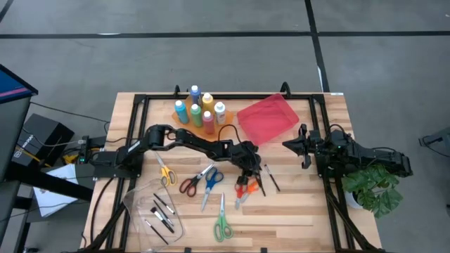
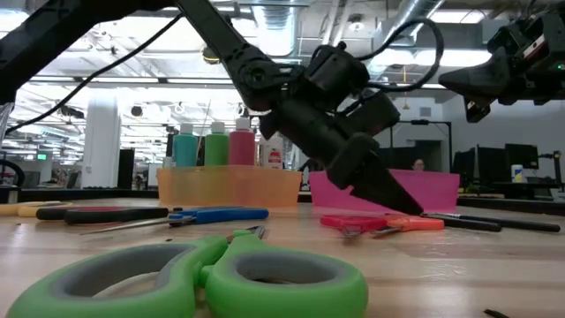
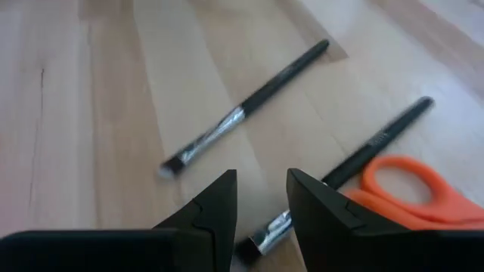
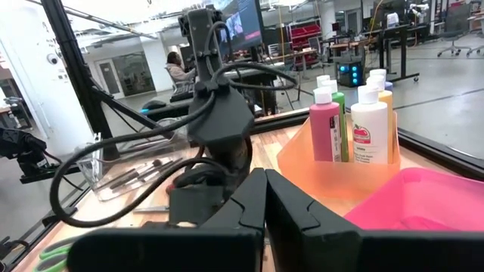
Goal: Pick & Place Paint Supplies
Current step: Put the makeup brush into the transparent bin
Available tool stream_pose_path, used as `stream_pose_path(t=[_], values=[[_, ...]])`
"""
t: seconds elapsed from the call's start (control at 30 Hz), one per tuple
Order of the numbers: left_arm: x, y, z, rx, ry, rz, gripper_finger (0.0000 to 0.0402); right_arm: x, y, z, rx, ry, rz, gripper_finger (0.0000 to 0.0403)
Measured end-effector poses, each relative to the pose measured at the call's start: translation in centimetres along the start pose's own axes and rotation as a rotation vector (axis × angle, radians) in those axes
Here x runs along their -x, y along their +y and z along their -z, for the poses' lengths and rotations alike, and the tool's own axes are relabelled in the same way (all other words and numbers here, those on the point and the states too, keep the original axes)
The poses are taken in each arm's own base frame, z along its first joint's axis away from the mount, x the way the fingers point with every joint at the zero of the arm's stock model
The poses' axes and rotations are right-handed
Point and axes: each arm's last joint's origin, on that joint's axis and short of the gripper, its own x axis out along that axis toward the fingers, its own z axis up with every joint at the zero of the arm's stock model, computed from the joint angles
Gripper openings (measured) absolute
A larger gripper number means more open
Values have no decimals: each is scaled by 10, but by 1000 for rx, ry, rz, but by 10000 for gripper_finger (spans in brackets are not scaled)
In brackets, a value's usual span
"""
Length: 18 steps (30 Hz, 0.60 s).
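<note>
Overhead, the left gripper [image 1: 254,171] is reaching out to the middle of the frame, over the pale wooden slatted table [image 1: 295,211]. Its jaws are standing partly open with nothing between them. They are straddling the silver ferrule end of a thin dark-handled brush [image 3: 355,162], which is lying partly across the orange-handled scissors [image 3: 412,196]. A second thin dark-handled brush [image 3: 249,106] is lying just beside it, apart from the scissors.

The right gripper [image 1: 294,145] is waiting at centre right of the overhead frame. Its jaws are pressed fully together and are holding nothing.

The remaining supplies are lying as follows:
- The small coloured paint bottles [image 1: 199,109] are standing in the translucent orange plastic tray [image 1: 184,121], above centre.
- The shallow red plastic tray [image 1: 267,116] is lying to their right.
- The yellow-handled scissors [image 1: 166,174], red-handled scissors [image 1: 191,183] and blue-handled scissors [image 1: 211,179] are lying left of the left gripper.
- The green-handled scissors [image 1: 223,225] are lying toward the bottom.
- Several more brushes are lying in the clear plastic tray [image 1: 137,204] at lower left.

The step in hand appears to be the grasp of the nearer brush. To do it well, the fingers should probably:
- descend until their tips are nearly touching the wood,
- stay centred on the shaft,
- close across the handle, not on the bristles.

The scissor loop under the brush may shift or lift with it. Gripping toward the free end and raising slowly should reduce that risk.
</note>
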Motion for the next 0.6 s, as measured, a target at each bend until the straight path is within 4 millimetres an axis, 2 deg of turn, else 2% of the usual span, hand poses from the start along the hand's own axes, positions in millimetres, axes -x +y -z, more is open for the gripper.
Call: stream_pose_path(t=[0.3, 0.6], values=[[17, -2, -10, 55, 73, 16, 112, 0, 0, 0, 0, 2, 0, 0], [20, -1, -13, 76, 86, -26, 112, 0, 0, 0, 0, 1, 0, 0]])
